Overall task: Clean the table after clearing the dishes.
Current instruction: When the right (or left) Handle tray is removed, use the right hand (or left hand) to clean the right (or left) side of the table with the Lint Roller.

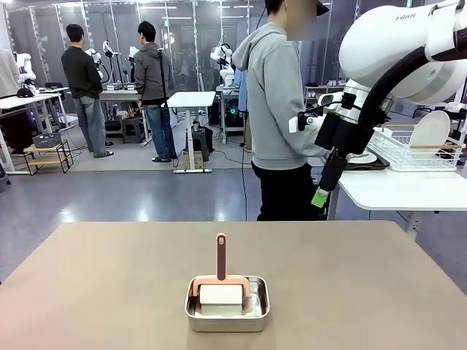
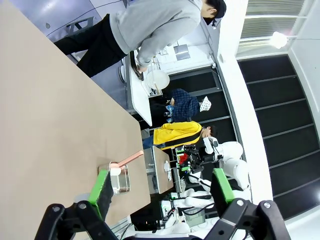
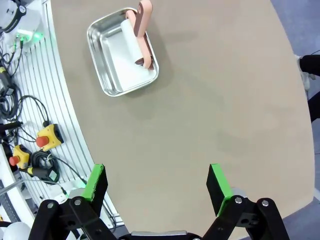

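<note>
The tan-brown table (image 1: 109,284) carries a small steel pan (image 1: 227,305) near its front edge. In the pan stands a white cleaning pad with a pink handle (image 1: 221,257). My right gripper (image 1: 321,195) hangs open above the table's far right corner, and in its own view the right gripper (image 3: 156,182) holds nothing, well away from the pan (image 3: 120,70). Over the table's edge, my left gripper (image 2: 161,187) is open and empty, with the pan (image 2: 120,179) just beyond one pad. A white plate (image 1: 429,133) stands in the wire rack. Another plate lies on a dark tray (image 1: 368,165).
A person in a grey hoodie (image 1: 276,102) stands at the table's far side, turned toward the white side table (image 1: 401,191) with hands at the tray. Cables and emergency-stop buttons (image 3: 47,137) lie off the table's near edge. Other people stand farther back.
</note>
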Motion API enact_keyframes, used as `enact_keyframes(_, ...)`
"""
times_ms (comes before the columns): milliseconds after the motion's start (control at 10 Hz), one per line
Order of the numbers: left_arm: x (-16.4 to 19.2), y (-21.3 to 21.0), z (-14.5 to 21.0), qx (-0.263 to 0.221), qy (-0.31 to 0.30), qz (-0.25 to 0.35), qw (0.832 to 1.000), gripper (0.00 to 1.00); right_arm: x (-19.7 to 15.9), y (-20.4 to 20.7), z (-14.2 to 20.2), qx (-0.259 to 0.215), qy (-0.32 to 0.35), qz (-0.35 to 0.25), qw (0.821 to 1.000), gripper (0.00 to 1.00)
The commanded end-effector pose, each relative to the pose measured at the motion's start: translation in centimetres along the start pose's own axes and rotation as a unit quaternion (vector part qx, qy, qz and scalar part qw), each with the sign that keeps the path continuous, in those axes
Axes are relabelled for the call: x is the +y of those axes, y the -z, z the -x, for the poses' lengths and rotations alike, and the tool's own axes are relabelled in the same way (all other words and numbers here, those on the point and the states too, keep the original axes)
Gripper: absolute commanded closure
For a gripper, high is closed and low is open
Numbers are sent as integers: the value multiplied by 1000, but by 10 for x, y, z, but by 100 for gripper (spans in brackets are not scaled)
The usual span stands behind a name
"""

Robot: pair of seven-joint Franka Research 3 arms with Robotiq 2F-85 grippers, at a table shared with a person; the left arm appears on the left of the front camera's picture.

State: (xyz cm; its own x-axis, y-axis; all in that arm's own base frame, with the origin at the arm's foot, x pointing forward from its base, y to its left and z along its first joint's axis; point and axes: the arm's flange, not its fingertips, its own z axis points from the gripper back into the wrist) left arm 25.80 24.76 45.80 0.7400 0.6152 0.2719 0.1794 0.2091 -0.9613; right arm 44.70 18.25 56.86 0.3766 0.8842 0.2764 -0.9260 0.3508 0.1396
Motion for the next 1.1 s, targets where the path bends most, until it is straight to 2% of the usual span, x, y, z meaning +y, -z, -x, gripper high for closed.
enact_keyframes(0,-3,-2,-1,0,6,8,1000,0,0,0,0,0,0,0,1000,0)
enact_keyframes(100,-3,-2,-1,0,6,8,1000,0,-5,24,-22,-4,-22,11,1000,0)
enact_keyframes(400,-3,-2,-1,0,6,8,1000,0,8,81,-73,63,-85,14,994,0)
enact_keyframes(700,-3,-2,-1,0,6,8,1000,0,11,122,-104,89,-129,13,988,0)
enact_keyframes(800,-3,-2,-1,0,6,8,1000,0,12,131,-113,74,-140,14,987,0)
enact_keyframes(1000,-3,-2,-1,0,6,8,1000,0,17,148,-127,88,-154,6,984,0)
